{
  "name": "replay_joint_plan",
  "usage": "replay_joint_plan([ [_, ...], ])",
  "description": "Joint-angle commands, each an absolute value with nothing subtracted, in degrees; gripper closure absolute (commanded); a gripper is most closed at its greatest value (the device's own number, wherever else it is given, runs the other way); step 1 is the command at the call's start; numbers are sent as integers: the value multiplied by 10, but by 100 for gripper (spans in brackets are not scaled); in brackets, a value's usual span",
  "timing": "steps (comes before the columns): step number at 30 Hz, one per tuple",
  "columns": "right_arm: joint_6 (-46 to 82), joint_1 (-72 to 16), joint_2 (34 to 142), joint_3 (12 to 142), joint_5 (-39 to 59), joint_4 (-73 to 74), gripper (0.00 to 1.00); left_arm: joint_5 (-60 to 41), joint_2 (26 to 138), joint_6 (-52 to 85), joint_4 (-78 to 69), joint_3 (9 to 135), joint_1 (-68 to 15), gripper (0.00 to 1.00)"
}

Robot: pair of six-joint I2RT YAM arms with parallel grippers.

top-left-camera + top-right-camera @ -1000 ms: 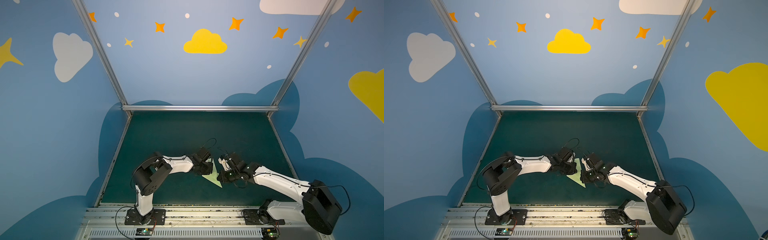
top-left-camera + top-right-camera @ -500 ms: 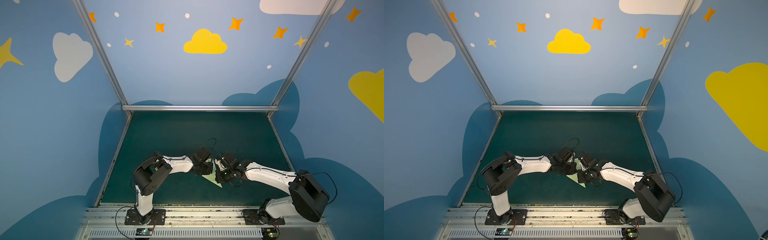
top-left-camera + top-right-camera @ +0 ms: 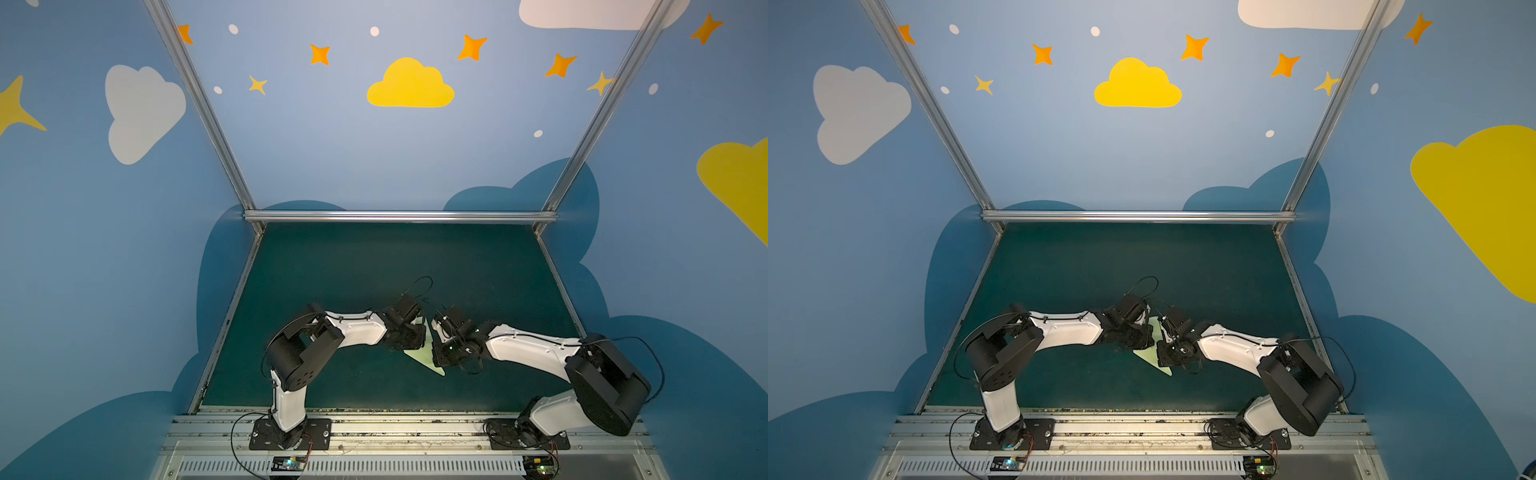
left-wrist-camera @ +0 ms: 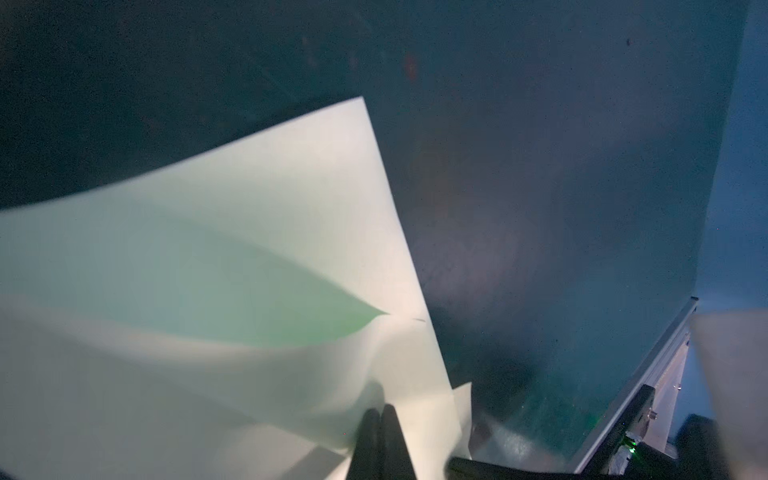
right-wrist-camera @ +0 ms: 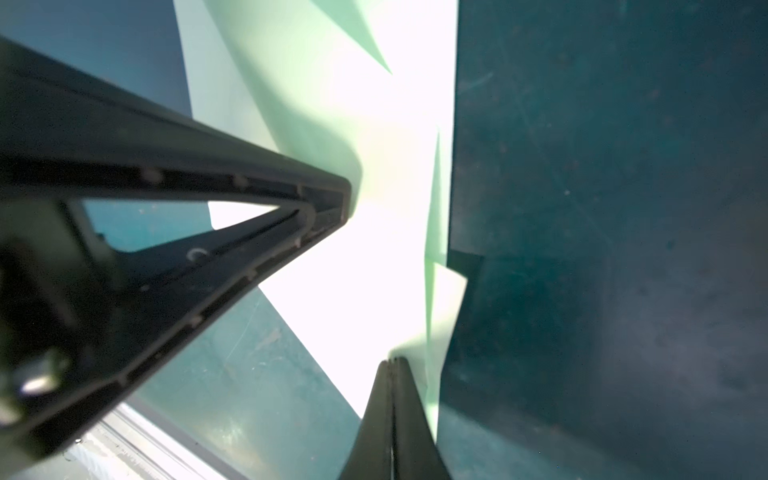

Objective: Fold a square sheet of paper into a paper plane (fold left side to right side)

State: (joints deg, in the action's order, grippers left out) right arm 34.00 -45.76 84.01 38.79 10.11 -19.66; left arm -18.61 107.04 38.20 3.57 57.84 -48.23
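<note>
**Pale green pointed paper plane (image 3: pixel 423 356) lay lengthwise between the arms.**
Both pinched shut, the left gripper (image 4: pixel 380 411) and right gripper (image 5: pixel 392 361) met it from opposite sides.

paper plane (image 3: pixel 424 358) on table (image 3: pixel 374 270), between left arm (image 3: pixel 357 332) and right arm (image 3: pixel 528 349)

The paper plane (image 4: pixel 249 232) touching the left gripper (image 4: pixel 381 409) is thin, smooth, matt pale green paper with crisp creases. That gripper's fingers (image 5: pixel 124 137) are matt black ribbed plastic. Beyond them the table mat (image 4: pixel 540 166) looks dull and faintly scuffed; the rail (image 4: pixel 656 374) is brushed metal.
</note>
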Motion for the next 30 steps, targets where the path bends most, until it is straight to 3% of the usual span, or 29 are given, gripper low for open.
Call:
replay_joint_plan([
  [1,336,-454,850,368,97,-196,100,-151,1080,379,90,559,-477,96],
  [30,404,-457,749,224,100,-180,100,-147,1078,377,96,556,-477,96],
])
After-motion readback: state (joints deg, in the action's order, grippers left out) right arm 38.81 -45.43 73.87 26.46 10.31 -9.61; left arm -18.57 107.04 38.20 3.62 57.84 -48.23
